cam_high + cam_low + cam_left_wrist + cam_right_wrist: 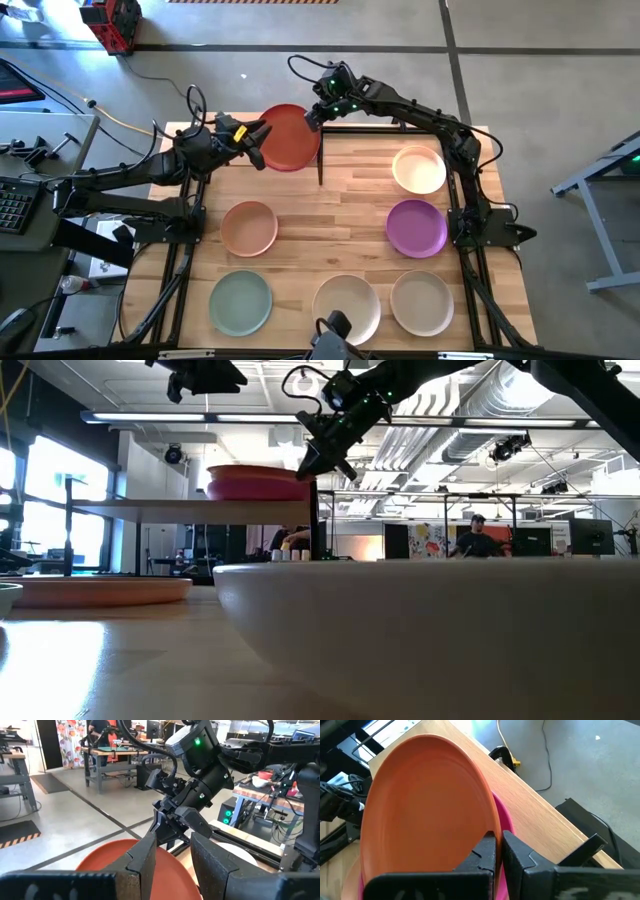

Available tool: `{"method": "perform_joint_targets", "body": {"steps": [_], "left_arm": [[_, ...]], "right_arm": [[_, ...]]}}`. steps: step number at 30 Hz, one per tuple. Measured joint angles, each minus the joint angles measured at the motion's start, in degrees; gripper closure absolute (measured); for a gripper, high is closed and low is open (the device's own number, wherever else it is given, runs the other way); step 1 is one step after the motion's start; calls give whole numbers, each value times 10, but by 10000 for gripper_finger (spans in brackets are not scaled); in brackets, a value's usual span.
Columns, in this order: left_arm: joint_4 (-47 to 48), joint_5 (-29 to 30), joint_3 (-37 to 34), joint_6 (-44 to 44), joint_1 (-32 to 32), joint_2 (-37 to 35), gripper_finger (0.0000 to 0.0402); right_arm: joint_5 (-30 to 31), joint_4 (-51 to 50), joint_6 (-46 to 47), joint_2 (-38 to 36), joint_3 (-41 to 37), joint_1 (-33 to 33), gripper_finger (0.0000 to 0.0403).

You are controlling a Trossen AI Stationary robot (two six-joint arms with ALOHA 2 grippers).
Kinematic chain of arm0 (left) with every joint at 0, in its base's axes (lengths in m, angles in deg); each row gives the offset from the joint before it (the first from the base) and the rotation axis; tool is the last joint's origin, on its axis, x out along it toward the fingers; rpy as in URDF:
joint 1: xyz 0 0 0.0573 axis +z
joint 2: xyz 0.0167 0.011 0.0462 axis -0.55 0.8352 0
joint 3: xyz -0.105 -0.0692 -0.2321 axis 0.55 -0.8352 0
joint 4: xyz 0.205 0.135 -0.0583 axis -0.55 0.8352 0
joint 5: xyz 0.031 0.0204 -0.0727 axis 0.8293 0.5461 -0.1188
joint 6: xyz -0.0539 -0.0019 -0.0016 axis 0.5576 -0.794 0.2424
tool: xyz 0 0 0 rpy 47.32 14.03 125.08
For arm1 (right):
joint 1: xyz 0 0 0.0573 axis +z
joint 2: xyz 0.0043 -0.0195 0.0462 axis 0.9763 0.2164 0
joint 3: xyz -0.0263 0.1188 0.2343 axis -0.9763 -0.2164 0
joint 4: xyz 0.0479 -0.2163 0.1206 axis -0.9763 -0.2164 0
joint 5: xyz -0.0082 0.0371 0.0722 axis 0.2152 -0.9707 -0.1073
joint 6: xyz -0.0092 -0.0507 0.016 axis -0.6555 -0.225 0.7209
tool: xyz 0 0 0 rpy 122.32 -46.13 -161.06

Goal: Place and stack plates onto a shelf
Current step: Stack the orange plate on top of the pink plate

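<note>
The orange plate is sitting on top of a magenta plate on the shelf, at the far edge of the bench, and both tools are hanging close to it from opposite sides.

The right tool is sitting at the orange plate's rim on the side nearer the right arm, slightly above the stack. Its fingers are pressed together with only a thin slit between them, closed on the orange plate's rim; in the right wrist view their tips are lying right at the plate's edge, with the magenta rim peeking out beneath the orange one.

The left tool is standing at the opposite rim of the same plate. Its fingers are spread apart with a clear gap and nothing between them; in the left wrist view the orange plate is lying below and ahead of them, with the right tool facing it across the plate.

The remaining plates are resting flat on the bench, well apart from both tools: a peach plate, a mint green plate, a purple plate, a cream plate, and two pale ones in the near row.
</note>
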Motion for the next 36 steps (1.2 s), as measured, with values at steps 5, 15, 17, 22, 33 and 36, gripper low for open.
{"method": "perform_joint_targets", "body": {"steps": [5, 15, 17, 22, 33, 36], "left_arm": [[-1, 0, 0, 0, 0, 0, 291], [-1, 0, 0, 0, 0, 0, 291], [-1, 0, 0, 0, 0, 0, 291], [-1, 0, 0, 0, 0, 0, 291], [-1, 0, 0, 0, 0, 0, 291], [-1, 0, 0, 0, 0, 0, 291]], "right_arm": [[0, -9, 0, 0, 0, 0, 402], [0, -14, 2, -1, 0, 0, 402], [0, -14, 2, -1, 0, 0, 402], [0, -14, 9, -1, 0, 0, 402], [-9, -18, 20, -1, 0, -2, 402], [-10, -19, 21, -1, 0, -2, 402]]}}
